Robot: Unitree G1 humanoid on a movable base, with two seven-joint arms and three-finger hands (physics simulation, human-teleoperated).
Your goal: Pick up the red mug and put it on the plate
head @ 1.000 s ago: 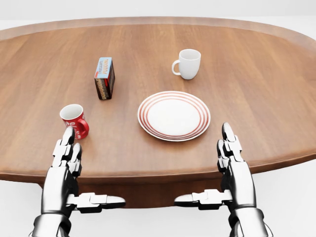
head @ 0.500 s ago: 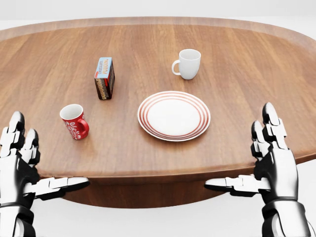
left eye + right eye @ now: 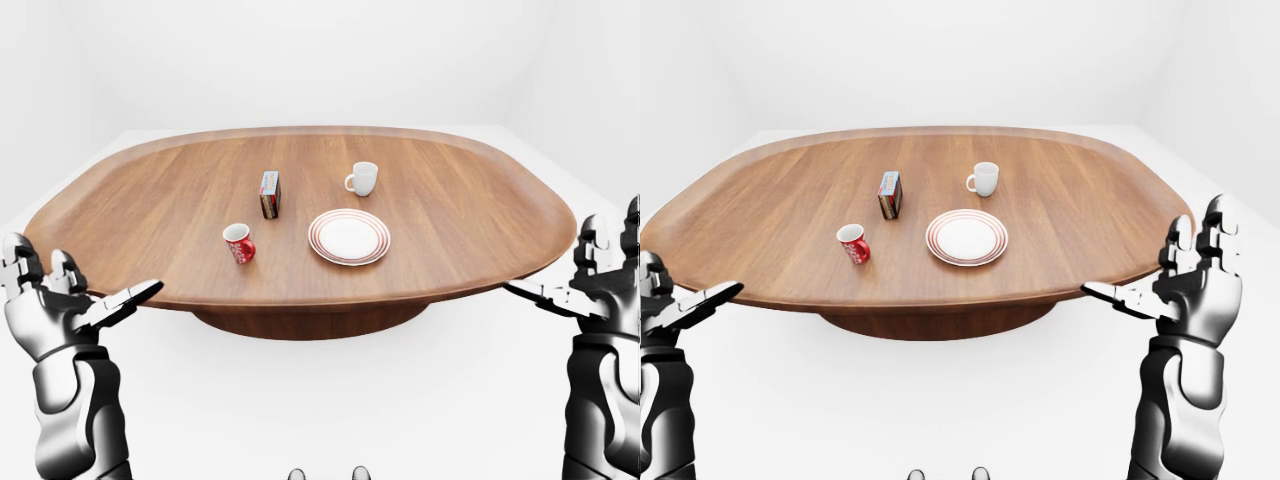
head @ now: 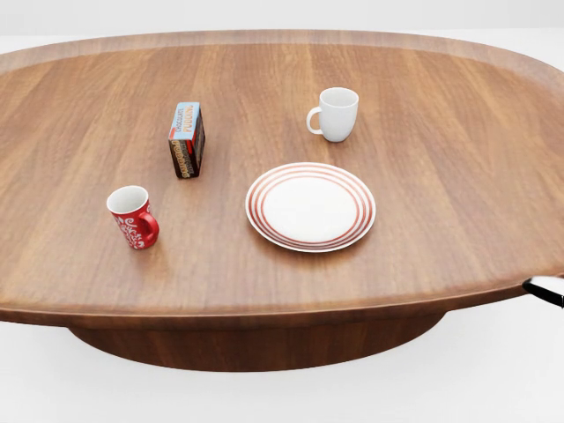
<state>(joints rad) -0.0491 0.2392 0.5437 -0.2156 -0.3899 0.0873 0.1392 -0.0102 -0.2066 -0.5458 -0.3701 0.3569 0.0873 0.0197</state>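
Note:
The red mug (image 4: 132, 216) with a white pattern stands upright on the wooden table (image 4: 423, 238), left of the red-rimmed white plate (image 4: 310, 206). The plate has nothing on it. My left hand (image 3: 88, 280) is open, off the table's left edge and well left of the mug. My right hand (image 3: 1155, 268) is open, off the table's right edge and far from the plate. In the head view only a black tip of the right hand (image 4: 546, 292) shows at the right edge. Neither hand holds anything.
A white mug (image 4: 335, 113) stands above the plate in the head view. A small upright box (image 4: 187, 139) stands above the red mug. The oval table rests on a central pedestal (image 3: 310, 322) on a white floor.
Both hands have swung outward and apart, the left to the left and the right to the right, leaving the head view. The things on the table have not moved.

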